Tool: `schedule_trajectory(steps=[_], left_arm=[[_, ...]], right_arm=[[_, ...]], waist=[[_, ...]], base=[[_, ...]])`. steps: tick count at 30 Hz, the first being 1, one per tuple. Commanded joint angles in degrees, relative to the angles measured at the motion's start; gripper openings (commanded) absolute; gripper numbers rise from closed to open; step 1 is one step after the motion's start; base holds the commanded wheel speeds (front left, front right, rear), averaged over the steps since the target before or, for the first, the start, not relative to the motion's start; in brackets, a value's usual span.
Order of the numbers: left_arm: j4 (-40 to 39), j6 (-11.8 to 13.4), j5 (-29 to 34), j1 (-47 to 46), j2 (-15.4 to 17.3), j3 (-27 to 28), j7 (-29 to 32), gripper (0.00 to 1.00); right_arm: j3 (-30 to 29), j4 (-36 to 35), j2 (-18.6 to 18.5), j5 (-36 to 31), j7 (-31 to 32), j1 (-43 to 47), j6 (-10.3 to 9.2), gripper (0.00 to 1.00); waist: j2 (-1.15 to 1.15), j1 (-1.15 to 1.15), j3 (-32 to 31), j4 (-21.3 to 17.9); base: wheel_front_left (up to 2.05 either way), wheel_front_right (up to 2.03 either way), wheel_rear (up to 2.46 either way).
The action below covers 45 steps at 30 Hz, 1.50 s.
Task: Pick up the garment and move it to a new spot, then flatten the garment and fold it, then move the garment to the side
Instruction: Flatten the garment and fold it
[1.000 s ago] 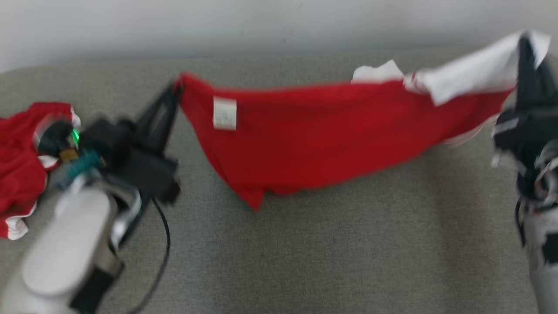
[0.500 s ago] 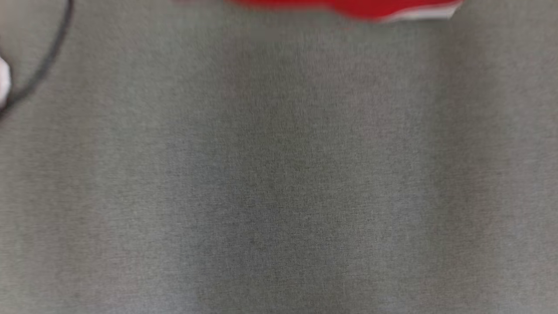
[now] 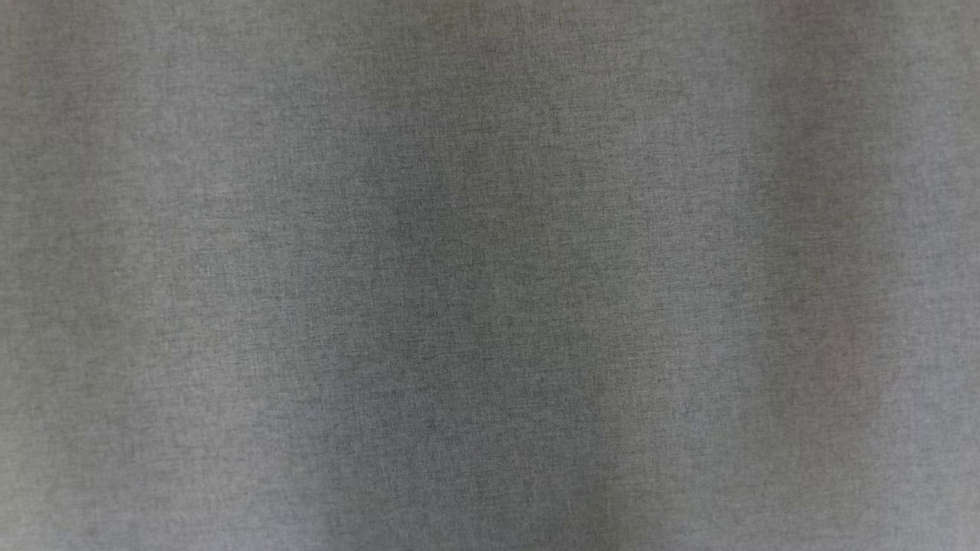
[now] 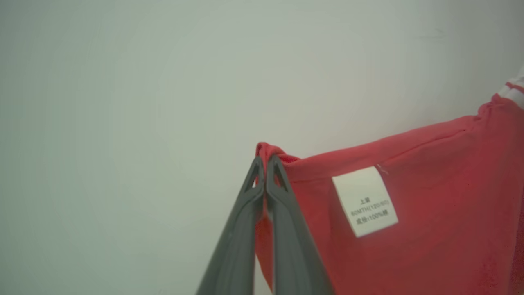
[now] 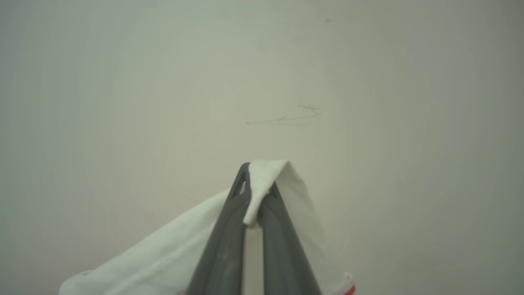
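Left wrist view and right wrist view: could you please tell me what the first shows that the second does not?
Left wrist: the left tool shut on the red fabric garment, beside its white care label. Right wrist: the right tool shut on the garment's white fabric section. Shared: a closed tool pinching cloth before a plain pale wall.

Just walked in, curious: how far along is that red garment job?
Pickup looks done: left pincer and right pincer clamp ends of the red fabric garment with white trim, lifted. Laying it on the grey cloth surface, flattening, folding, moving aside remain.
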Motion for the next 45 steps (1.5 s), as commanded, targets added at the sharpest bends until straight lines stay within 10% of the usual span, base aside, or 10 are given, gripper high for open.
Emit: schedule_trajectory(steps=[1, 21, 27, 38, 45], left_arm=[[0.9, 0.1, 0.2, -1.6, 0.0, -1.7, -0.4, 0.0], [3.1, 0.1, -9.9, 3.9, 3.3, -12.8, -8.9, 0.0], [-2.2, 0.6, -9.9, 16.2, 4.8, -11.5, -11.2, 0.0], [-32.0, 11.0, -4.7, 56.9, 6.4, 6.5, -11.3, 0.0], [-42.9, 13.9, -1.8, 83.7, 4.9, 12.6, -11.3, 0.0]], right_arm=[[0.4, 1.1, 0.7, -0.8, -0.7, -1.8, -0.13, 0.0], [6.5, 4.1, 1.5, 7.1, -5.0, 5.7, -0.13, 0.0], [12.1, -6.5, -1.3, 19.9, -4.9, 23.3, -0.14, 0.0], [10.4, -33.9, -13.1, 35.7, -4.8, 68.2, -0.14, 0.0], [-0.9, -46.9, -8.3, 36.3, -3.2, 95.8, -0.14, 0.0]], waist=[[-0.02, -0.01, 0.3, 0.1], [-0.02, -0.01, -1.2, -2.2], [-0.02, -0.01, -6.8, -2.5], [-0.02, -0.01, -15.0, -1.2], [-0.02, -0.01, -18.2, -2.1]], base=[[0.0, 0.0, 0.0], [0.0, 0.0, 0.0], [0.0, 0.0, 0.0], [0.0, 0.0, 0.0], [0.0, 0.0, 0.0]])
